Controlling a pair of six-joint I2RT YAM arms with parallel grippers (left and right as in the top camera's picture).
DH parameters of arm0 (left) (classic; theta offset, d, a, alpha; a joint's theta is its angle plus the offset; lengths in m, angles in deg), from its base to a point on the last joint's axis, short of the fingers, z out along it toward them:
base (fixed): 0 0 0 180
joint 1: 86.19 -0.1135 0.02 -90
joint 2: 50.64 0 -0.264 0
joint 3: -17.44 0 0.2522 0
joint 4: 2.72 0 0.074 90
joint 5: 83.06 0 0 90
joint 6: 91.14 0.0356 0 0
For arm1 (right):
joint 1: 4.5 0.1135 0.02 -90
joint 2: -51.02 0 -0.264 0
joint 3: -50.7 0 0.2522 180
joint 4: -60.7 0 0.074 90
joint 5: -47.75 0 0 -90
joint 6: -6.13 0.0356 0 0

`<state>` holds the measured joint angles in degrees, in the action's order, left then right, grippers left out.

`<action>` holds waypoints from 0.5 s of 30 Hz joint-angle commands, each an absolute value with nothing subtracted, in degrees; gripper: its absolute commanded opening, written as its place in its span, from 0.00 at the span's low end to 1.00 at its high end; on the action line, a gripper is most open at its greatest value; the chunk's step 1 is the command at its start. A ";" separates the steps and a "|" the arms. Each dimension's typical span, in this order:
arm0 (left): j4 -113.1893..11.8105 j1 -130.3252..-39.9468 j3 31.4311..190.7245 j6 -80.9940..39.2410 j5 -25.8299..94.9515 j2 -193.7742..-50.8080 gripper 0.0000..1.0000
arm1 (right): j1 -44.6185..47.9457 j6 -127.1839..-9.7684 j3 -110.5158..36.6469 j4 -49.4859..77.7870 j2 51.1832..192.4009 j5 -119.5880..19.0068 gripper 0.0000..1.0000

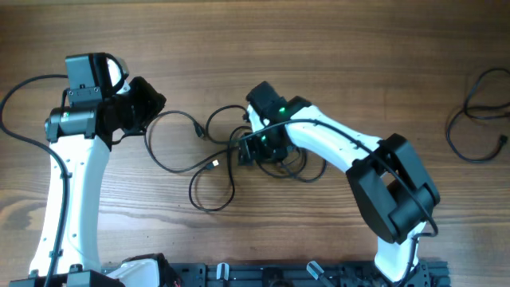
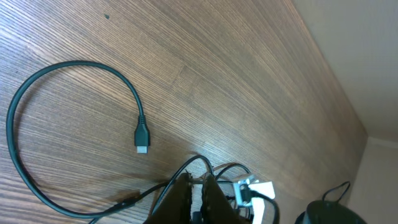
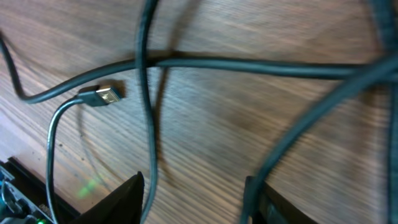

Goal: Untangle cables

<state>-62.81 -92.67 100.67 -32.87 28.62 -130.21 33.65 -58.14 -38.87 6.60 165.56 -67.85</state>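
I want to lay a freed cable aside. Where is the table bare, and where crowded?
Bare: the brown wooden table along its top edge, and between the white right arm and the lone looped black cable far right. Crowded: the centre's tangled black cables.

Cables [image 1: 209, 163] on table [image 1: 335, 64] under right hand [image 1: 259, 149], left hand [image 1: 150, 104] to their left, another cable [image 1: 472, 127] far right

Wood-grain table [image 1: 343, 48]. Tangled cables [image 1: 213, 165] lying mid-table; separate cable loop [image 1: 468, 110] far right, possibly two cords.
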 commanded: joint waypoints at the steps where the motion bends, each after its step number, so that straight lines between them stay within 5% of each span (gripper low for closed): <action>1: -62.90 -92.88 100.54 -31.53 27.87 -130.61 0.10 | 35.20 -55.23 -38.41 7.54 166.22 -67.48 0.36; 2: -63.05 -92.88 100.54 -31.55 27.87 -130.61 0.11 | 35.18 -55.30 -38.50 7.69 166.19 -67.35 0.17; 4: -63.27 -92.51 100.54 -31.58 27.92 -130.61 0.11 | 34.61 -58.64 -40.84 5.09 165.17 -67.04 0.08; 15: -63.05 -90.15 100.54 -31.55 27.87 -130.61 0.11 | 23.09 -63.71 -72.75 -9.05 139.00 -62.78 0.04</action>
